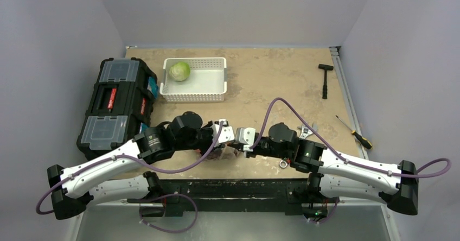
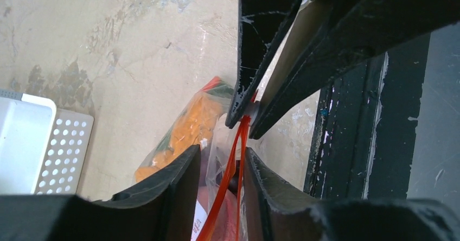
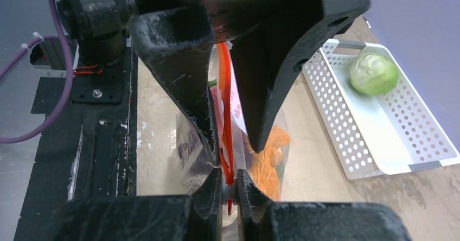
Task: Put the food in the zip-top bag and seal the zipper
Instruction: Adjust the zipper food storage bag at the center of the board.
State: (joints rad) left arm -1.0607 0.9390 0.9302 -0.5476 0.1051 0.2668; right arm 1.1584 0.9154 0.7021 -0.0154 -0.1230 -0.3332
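The clear zip-top bag [image 1: 217, 153] hangs between both grippers near the table's front edge. An orange carrot [image 2: 192, 124] and dark food show through its plastic. In the right wrist view my right gripper [image 3: 229, 176] is shut on the orange-red zipper [image 3: 225, 116] at one end of the mouth. My left gripper [image 2: 221, 151] is open, its fingers standing either side of the zipper [image 2: 230, 176] with a gap on the left. The zipper's two strips still stand apart between them. A green leafy ball [image 1: 179, 71] lies in the white basket [image 1: 209, 92].
A black toolbox [image 1: 116, 105] sits at the left. A hammer [image 1: 325, 81], a screwdriver [image 1: 353, 132] and a silver wrench [image 1: 305, 132] lie at the right. The black frame at the table's front edge [image 2: 336, 143] runs right beside the bag.
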